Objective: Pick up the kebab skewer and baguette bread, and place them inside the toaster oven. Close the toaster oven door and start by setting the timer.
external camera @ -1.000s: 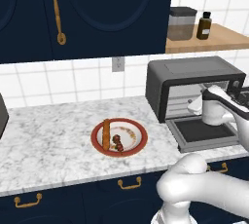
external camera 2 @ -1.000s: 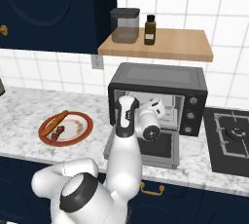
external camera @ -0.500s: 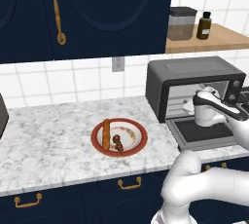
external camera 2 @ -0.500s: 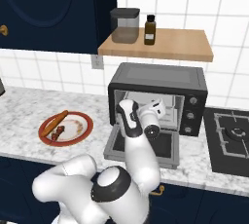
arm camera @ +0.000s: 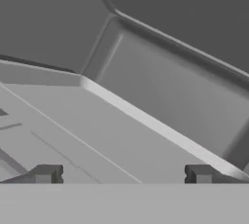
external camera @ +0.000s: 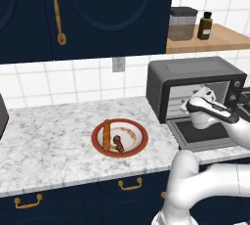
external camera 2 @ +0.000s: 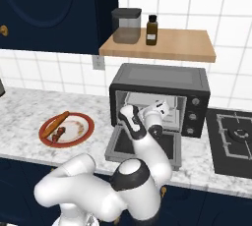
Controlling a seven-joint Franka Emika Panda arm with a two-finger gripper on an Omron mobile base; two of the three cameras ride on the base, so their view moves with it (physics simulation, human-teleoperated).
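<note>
Two dark fingertips (arm camera: 46, 173) stand wide apart at the bottom of the hand view with nothing between them, so the gripper (arm camera: 121, 174) is open and empty, looking into the grey inside of the oven.

Nearest the base, in the left base view, the white arm (external camera: 205, 190) rises at about 5 o'clock and bends up toward the oven mouth at 3 o'clock. On the marble counter (external camera: 49, 141), just left of centre, sits a red-rimmed plate (external camera: 139, 141). The baguette (external camera: 106, 135) lies along the plate's left side, pointing roughly 12 to 6 o'clock, and the kebab skewer (external camera: 117, 143) lies just beside it toward 3 o'clock, apart from it as far as I can tell. Neither has been lifted yet.

Farther back, the toaster oven (external camera: 195, 72) stands at 2 o'clock with its door (external camera: 202, 136) dropped flat onto the counter, the rack space inside bare. Its knobs (external camera 2: 196, 109) run down the right side in the right base view. Above it, a shelf (external camera 2: 172, 45) carries a jar (external camera 2: 126, 24) and a small brown bottle (external camera 2: 151, 29).

My judgement is that the hand has the oven ready and the pick comes next. To do it well, draw the hand straight out over the lowered door without clipping it, swing toward 9 o'clock, and come down over one item with the fingers set across its width, not along it. The thin skewer wants a low, centred pinch so that it does not roll against the loaf.
</note>
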